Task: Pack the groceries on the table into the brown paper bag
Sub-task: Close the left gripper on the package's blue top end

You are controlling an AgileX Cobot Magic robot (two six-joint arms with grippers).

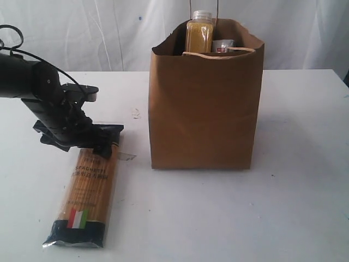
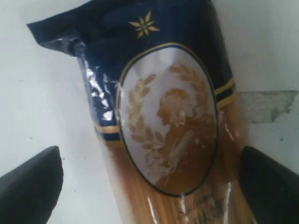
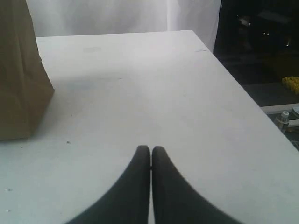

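Plainly, white cloth (image 1: 82,33) drapes behind the wide white table (image 1: 305,191).

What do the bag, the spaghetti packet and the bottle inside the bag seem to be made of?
Bag: matte brown paper; dull, creased walls.
Packet: glossy clear plastic film, probably; it glints and the strands show through.
Bottle: clear plastic or glass, cannot tell which; yellow contents show through.

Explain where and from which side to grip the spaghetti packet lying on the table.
Grip the spaghetti packet near its end opposite the flag, across the narrow width, from above: it lies flat and long on the table, and the open left gripper straddles it there.
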